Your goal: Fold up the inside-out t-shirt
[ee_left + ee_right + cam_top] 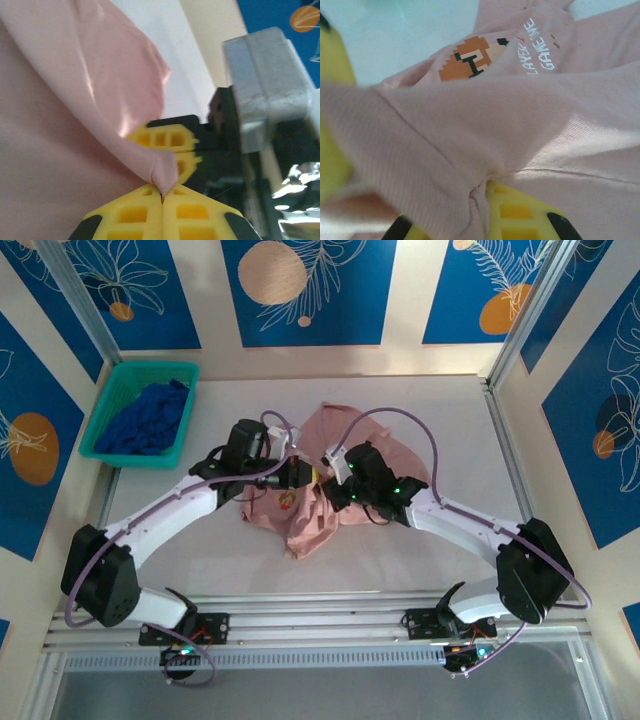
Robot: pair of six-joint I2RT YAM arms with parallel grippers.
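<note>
From above, you can see the pink t-shirt point(312, 525) lying bunched up in the middle of the white table point(450, 540). Both arms reach in and meet over it. The left gripper point(303, 474) and the right gripper point(324, 478) sit just beside each other, well above the table. The small print point(285, 502) shows on the shirt, near the left gripper. At the back left is a green basket point(108, 400) with a dark blue garment point(150, 420) in it, well apart from the shirt.

Now look at the left wrist view. The left gripper's jaws are pressed together on a little pinch of pink cloth. From that pinch the shirt spreads up and to the left. The right gripper's yellow fingers point(165, 140) are right behind the pinch, touching the same fold.

Now look at the right wrist view. A thick fold of the shirt runs down between the right gripper's jaws, and they are clamped on it. The print is up at the top, with white letters beside it. The yellow blur at the left edge may be a left gripper finger, but it is too fuzzy to be sure.
</note>
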